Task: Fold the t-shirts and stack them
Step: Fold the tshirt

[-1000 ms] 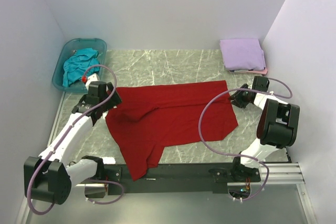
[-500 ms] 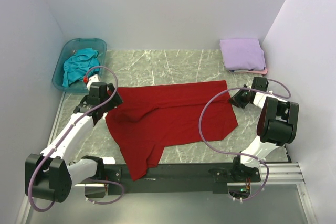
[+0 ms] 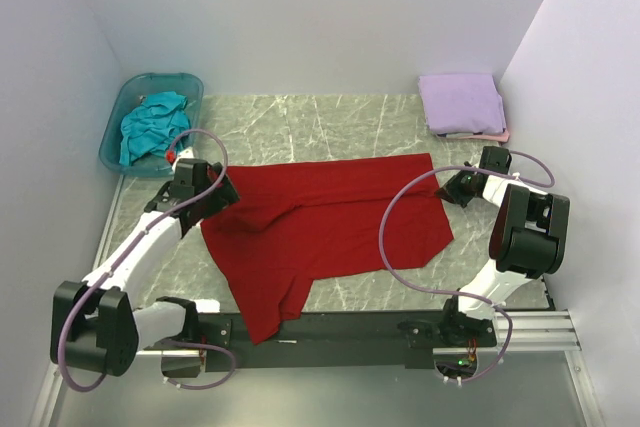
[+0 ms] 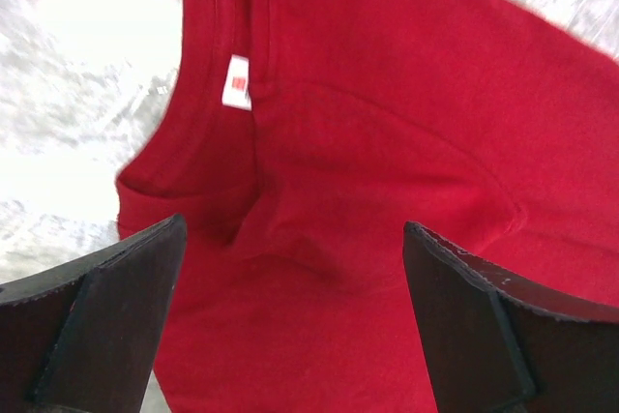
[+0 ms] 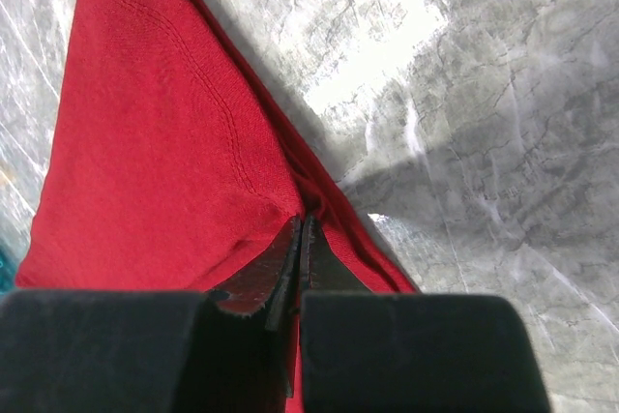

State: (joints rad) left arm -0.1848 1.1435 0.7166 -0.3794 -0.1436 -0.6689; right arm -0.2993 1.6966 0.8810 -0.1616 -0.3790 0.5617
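Observation:
The deep red t-shirt (image 3: 320, 227) lies spread and partly folded across the middle of the marble table. My left gripper (image 3: 215, 195) is open and hovers over its left end, near the collar and white label (image 4: 237, 82); the red cloth (image 4: 368, 171) fills that view between the fingers. My right gripper (image 3: 447, 187) is shut on the shirt's right edge (image 5: 174, 162), the hem pinched between the fingertips. A folded lavender shirt (image 3: 461, 102) lies on a pale pink one (image 3: 497, 135) at the back right. The teal shirt (image 3: 150, 122) is crumpled in the tub.
The translucent blue-green tub (image 3: 118, 127) stands at the back left corner. White walls close in on the left, back and right. A black rail (image 3: 330, 329) runs along the near edge between the arm bases.
My left gripper has moved slightly right and toward the shirt's collar end. The right gripper and the shirt have hardly moved.

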